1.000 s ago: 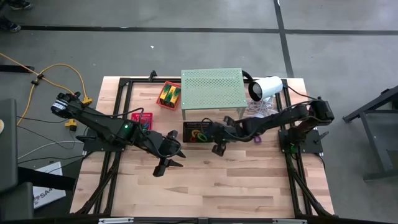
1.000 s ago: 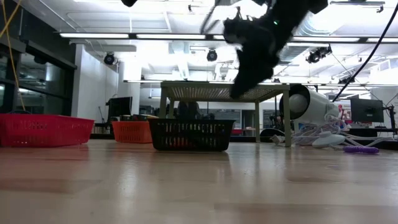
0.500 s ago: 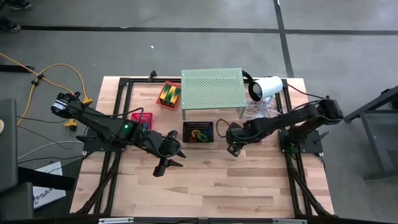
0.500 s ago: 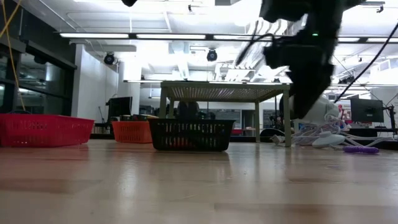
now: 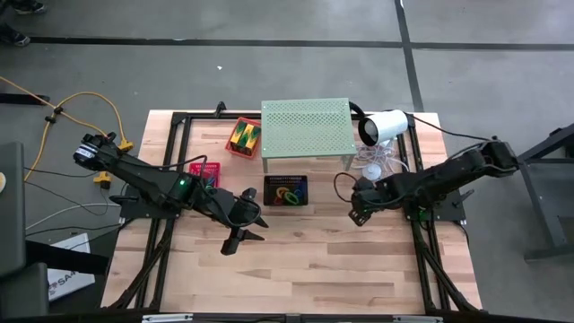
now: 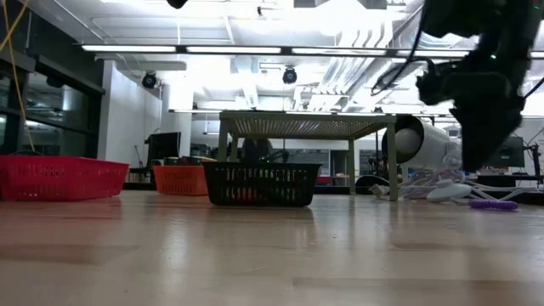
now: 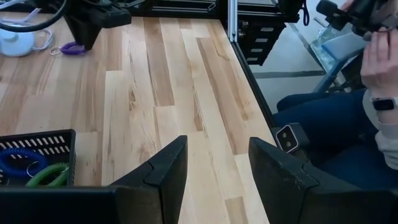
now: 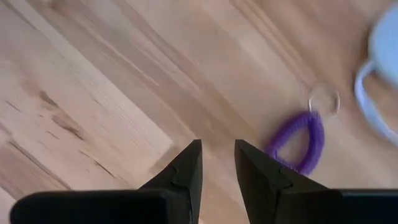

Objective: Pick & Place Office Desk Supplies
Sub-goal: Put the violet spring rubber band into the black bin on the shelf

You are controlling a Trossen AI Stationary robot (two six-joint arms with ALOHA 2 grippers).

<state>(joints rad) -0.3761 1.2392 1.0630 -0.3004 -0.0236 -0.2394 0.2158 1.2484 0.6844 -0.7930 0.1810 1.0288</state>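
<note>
We see the right gripper (image 8: 217, 165) parted and empty above the counter (image 8: 93, 81), a purple coil (image 8: 298, 140) at its one o'clock, half blurred.

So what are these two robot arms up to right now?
They are sorting small desk supplies into baskets. The right hand hangs empty above the table, fingers slightly apart, near a purple coil loop that lies loose on the wood beside some white cables. The left hand waits open over the middle of the table. A black basket already holds coloured loops, and a red basket holds yellow-and-green pieces.
</note>
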